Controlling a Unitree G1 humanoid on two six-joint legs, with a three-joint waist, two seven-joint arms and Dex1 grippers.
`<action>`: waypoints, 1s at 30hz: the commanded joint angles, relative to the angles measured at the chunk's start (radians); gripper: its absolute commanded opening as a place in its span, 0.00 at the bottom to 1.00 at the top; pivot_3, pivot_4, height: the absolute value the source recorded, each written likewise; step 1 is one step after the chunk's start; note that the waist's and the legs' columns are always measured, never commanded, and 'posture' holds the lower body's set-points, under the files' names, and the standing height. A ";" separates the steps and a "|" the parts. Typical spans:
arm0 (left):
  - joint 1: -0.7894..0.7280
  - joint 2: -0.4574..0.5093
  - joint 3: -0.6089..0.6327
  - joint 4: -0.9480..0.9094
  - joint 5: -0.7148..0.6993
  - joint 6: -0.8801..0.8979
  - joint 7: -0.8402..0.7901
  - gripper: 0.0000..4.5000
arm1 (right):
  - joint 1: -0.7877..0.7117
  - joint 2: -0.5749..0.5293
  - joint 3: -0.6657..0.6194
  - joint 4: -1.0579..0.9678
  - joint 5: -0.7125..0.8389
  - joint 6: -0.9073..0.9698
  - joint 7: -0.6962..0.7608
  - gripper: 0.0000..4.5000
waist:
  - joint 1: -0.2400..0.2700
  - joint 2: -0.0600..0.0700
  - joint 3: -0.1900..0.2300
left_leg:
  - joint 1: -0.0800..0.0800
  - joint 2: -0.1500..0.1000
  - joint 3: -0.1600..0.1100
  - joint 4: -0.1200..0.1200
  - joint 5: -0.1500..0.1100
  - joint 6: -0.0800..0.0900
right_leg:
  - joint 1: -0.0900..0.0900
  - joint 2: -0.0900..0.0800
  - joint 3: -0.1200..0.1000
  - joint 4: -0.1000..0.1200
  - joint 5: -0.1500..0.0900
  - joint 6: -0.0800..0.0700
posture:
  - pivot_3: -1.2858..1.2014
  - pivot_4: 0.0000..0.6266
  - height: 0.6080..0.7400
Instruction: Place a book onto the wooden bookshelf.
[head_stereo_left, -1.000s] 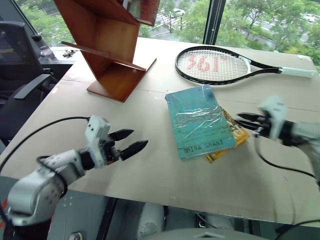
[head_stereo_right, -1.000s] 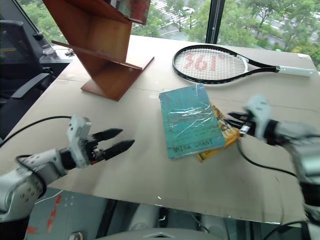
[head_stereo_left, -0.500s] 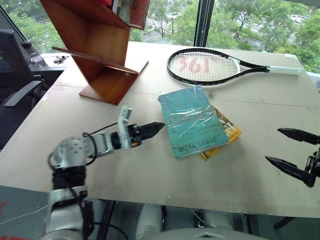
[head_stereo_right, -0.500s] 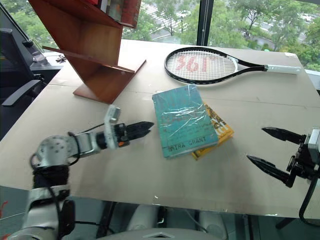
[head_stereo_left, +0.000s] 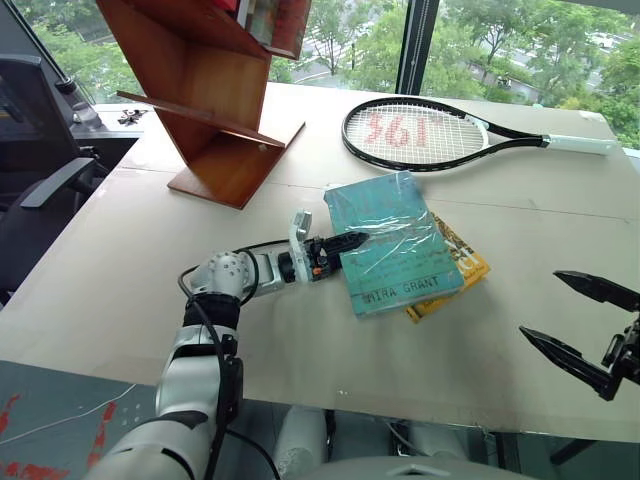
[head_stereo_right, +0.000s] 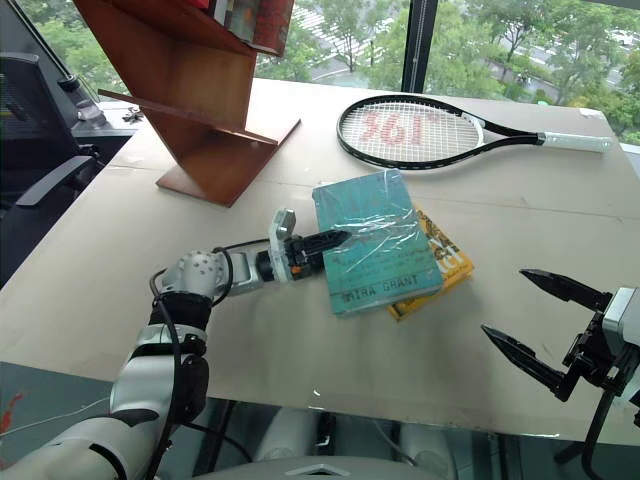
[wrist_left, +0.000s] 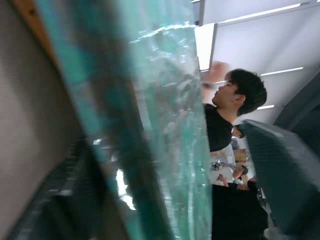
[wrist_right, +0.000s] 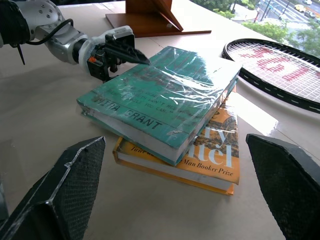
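1. The wooden bookshelf (head_stereo_left: 215, 110) stands at the table's far left, well apart from the books: reddish-brown slanted boards in a zigzag over a flat base, smooth and hard-edged. A book or two already lean in its upper tier.
2. The left gripper (head_stereo_left: 338, 245) lies level at the book's left edge, one black finger resting over the cover. Whether its jaws have clamped the cover I cannot tell; it looks placed to take that side.
3. The book (head_stereo_left: 394, 243), thick and teal-green, lies flat mid-table in glossy, crinkled plastic wrap. It sits on a thinner yellow book (head_stereo_left: 462, 266), which raises its edges for a grip.
4. A tennis racket (head_stereo_left: 430, 134) lies beyond, taut strings in a dark oval frame.
5. The right gripper (head_stereo_left: 576, 327) hangs spread wide, empty, right of the books, probably keeping clear.
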 joint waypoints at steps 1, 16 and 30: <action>0.016 0.022 0.003 0.020 0.022 0.009 -0.083 0.43 | 0.016 0.002 -0.014 -0.026 0.007 -0.028 -0.021 1.00 | -0.001 0.000 0.000 | 0.000 0.000 0.000 0.000 0.000 0.000 | 0.000 0.000 0.000 0.000 0.000 0.000 | 0.52 0.24 1.00; 0.088 0.237 0.233 -0.537 -0.138 0.179 -0.009 0.01 | -0.240 -0.040 0.189 0.122 0.005 -0.057 -0.050 1.00 | -0.019 -0.006 0.006 | -0.001 0.006 0.000 -0.001 0.000 0.000 | -0.001 0.000 0.000 0.000 0.001 0.001 | 0.52 0.24 1.00; -0.331 0.701 -0.100 -0.169 0.792 -1.705 -0.408 0.01 | -0.563 -0.012 0.420 0.335 -0.040 -0.116 -0.021 1.00 | 0.002 -0.003 0.008 | -0.004 0.000 0.002 -0.006 0.000 0.000 | -0.002 -0.004 -0.003 -0.009 0.000 -0.001 | 0.52 0.24 1.00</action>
